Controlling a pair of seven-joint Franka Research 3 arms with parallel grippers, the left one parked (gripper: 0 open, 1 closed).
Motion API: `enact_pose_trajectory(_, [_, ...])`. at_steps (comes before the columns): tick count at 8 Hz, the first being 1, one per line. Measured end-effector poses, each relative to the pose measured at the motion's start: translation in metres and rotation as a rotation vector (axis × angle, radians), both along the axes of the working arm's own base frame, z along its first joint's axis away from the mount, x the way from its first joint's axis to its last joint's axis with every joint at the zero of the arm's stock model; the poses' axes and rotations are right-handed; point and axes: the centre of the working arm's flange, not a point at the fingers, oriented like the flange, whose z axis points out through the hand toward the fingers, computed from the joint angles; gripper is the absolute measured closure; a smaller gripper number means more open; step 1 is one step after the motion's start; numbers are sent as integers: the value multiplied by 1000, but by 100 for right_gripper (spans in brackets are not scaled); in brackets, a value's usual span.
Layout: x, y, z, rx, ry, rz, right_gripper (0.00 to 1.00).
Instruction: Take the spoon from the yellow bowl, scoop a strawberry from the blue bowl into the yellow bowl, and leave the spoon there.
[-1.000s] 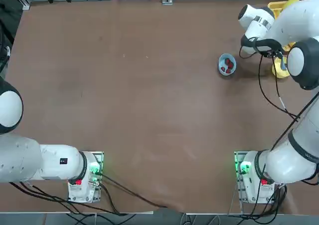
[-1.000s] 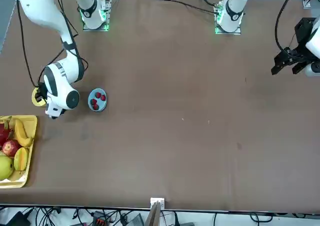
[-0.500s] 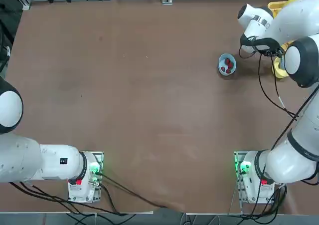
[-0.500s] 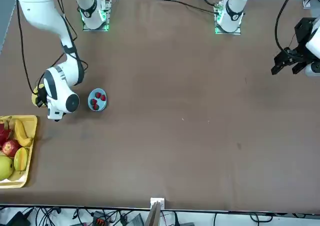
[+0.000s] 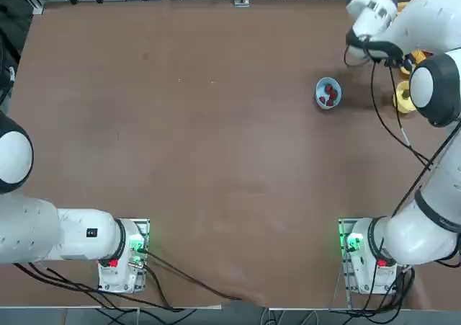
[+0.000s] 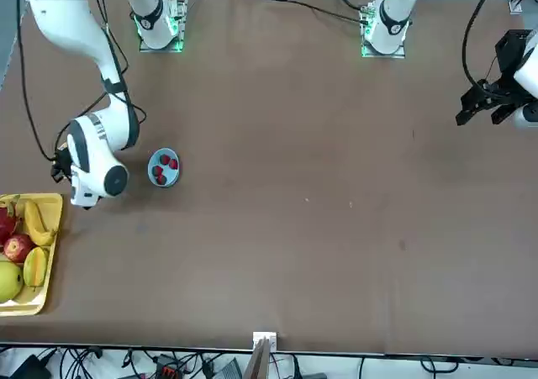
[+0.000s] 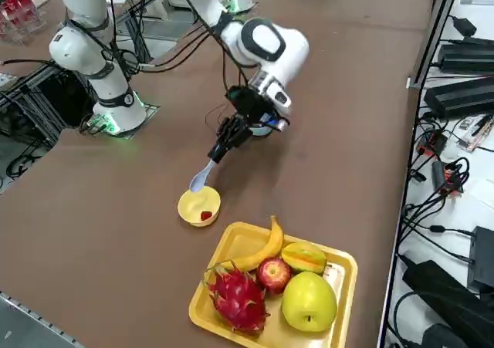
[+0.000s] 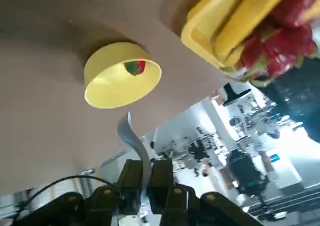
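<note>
My right gripper (image 7: 221, 147) is shut on the handle of the pale blue spoon (image 7: 200, 178), which hangs tilted just above the yellow bowl (image 7: 199, 207). One strawberry (image 7: 205, 215) lies in that bowl. In the wrist view the spoon (image 8: 133, 140) rises from between the fingers (image 8: 161, 179) toward the yellow bowl (image 8: 122, 80) and its strawberry (image 8: 134, 67). The blue bowl (image 5: 328, 93) holds a few red strawberries and stands beside the arm, also seen as the blue bowl (image 6: 163, 168) from the front. In the top view the yellow bowl (image 5: 401, 99) is partly covered by my arm.
A rectangular yellow tray (image 7: 340, 265) with a banana, dragon fruit, apple and other fruit sits right next to the yellow bowl, near the table's far right corner. The same tray (image 6: 44, 299) shows in the front view. Cables hang off my arm.
My right arm has risen a little, lifting the spoon with it. In the front view the wrist now hides the yellow bowl.
</note>
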Motion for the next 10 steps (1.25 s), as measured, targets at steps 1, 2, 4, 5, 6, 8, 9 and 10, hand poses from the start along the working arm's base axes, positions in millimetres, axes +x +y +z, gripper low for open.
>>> enact_pose_trajectory(1, [9, 14, 26, 4, -44, -50, 89])
enact_pose_trajectory(2, [13, 29, 45, -13, -99, -90, 89])
enact_pose_trajectory(4, [12, 47, 49, -86, -238, -162, 89])
enact_pose_trajectory(5, [13, 46, 42, -115, -294, -193, 89])
enact_pose_trajectory(6, [13, 43, 31, -145, -360, -226, 89])
enact_pose_trajectory(8, [5, 36, -4, -211, -503, -301, 89])
enact_pose_trajectory(9, [-1, 34, -27, -238, -572, -322, 89])
enact_pose_trajectory(10, [-9, 30, -48, -277, -636, -317, 89])
